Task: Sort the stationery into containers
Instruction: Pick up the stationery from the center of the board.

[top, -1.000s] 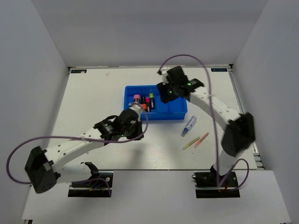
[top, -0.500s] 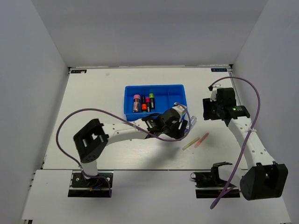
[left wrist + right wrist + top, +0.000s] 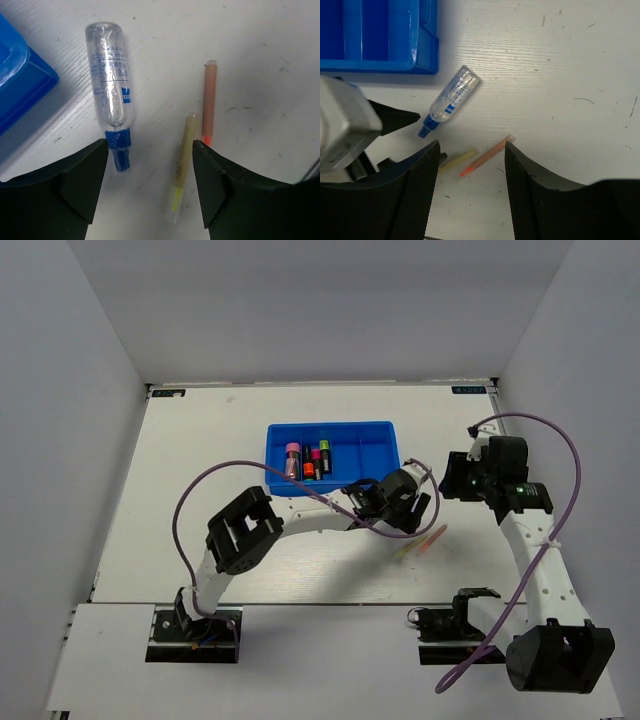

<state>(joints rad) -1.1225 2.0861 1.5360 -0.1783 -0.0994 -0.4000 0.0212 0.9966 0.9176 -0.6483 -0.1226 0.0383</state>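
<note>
The left gripper [image 3: 149, 190] hangs open and empty, with the blue-and-white tube [image 3: 110, 95] putting its cap just inside 1 finger and the pale-yellow stick [image 3: 182, 170] just inside the other. Closing here could pinch both at once. The right gripper [image 3: 470, 200] is open and empty.

The blue tray [image 3: 378, 454] sits mid-table, divided into narrow compartments. Black highlighters [image 3: 308, 462] with coloured caps lie lengthwise in its left compartments. A clear tube [image 3: 111, 95] with a blue cap lies flat near the tray's corner, not touching it. Just beside the tube, a pink stick [image 3: 208, 102] and a yellow stick [image 3: 184, 160] lie almost parallel.
</note>
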